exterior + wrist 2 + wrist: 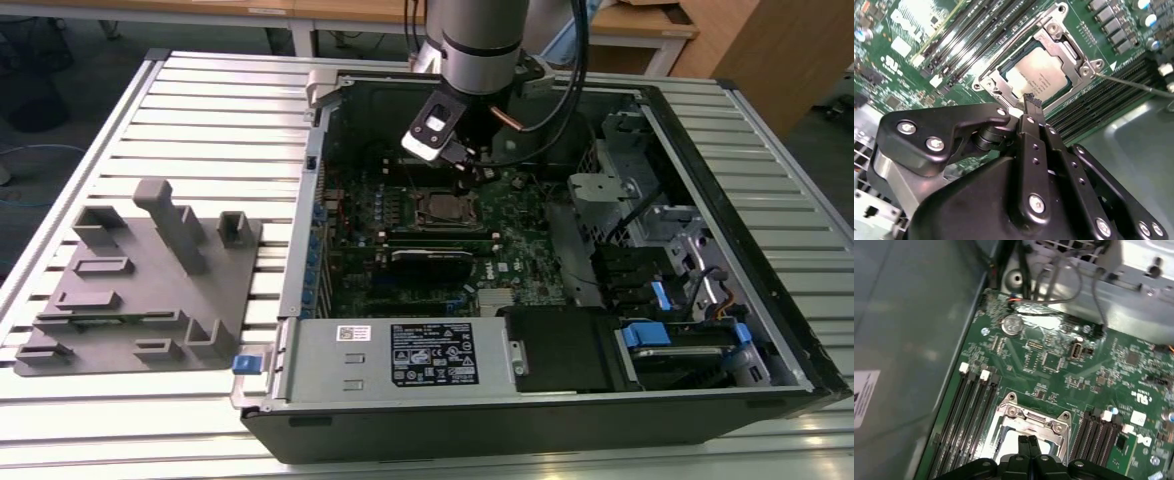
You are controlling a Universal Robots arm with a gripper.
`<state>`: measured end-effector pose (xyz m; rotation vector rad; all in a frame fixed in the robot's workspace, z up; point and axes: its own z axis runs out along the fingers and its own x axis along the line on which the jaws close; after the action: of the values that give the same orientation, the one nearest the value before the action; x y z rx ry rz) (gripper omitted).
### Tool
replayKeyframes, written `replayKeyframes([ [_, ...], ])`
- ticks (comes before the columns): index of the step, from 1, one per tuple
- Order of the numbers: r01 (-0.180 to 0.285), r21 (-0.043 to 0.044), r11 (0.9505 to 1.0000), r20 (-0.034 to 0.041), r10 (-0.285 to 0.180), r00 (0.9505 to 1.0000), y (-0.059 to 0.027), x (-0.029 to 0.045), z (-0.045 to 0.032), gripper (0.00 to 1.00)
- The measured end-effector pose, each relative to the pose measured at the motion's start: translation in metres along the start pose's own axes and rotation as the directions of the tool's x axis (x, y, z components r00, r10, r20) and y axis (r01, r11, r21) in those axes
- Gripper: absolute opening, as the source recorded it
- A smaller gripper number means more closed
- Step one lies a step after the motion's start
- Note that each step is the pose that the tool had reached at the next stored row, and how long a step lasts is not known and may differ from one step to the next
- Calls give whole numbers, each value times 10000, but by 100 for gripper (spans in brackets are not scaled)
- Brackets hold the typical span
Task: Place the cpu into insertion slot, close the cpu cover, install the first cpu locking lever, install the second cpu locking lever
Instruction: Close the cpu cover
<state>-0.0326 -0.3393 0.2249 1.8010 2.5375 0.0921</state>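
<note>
Nearest you in the exterior view: PSU point(400, 355) along the front of the case point(534, 430), and a grey fixture block point(134, 280) on the slatted surface point(200, 100) to the exterior view's left. Mid-case, the insertion slot point(441, 208) sits in the green mobo point(521, 230) w/ the cpu point(1038, 76) seated in it. The cpu cover point(1031, 419) lies flat over the chip, pale top showing thru the cut-out. One thin lever rod point(1134, 84) runs out from a slot corner, over the memory slots point(1114, 100). Beyond that, your arm point(478, 40) stands near-vertical over the far part of the board, gripper pointing almost straight down. Jaws are pressed together, nothing btwn them, tips just above the slot's edge. Whether they touch it, you can't tell.
</note>
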Motion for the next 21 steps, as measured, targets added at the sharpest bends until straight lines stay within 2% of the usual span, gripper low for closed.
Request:
replayKeyframes([
  [3,553,5,9985,-37,-553,9985,0,0,6,11],
  [6,1090,8,9940,-71,-1090,9940,-1,0,10,11],
  [8,1446,9,9895,-96,-1446,9894,-1,0,14,11],
  [11,1988,9,9800,-131,-1987,9800,-1,0,17,11],
  [15,2685,5,9633,-179,-2684,9631,-1,0,22,11],
  [18,3216,1,9469,-215,-3215,9467,-2,0,26,11],
  [21,3720,-6,9282,-249,-3719,9279,-2,0,30,11],
])
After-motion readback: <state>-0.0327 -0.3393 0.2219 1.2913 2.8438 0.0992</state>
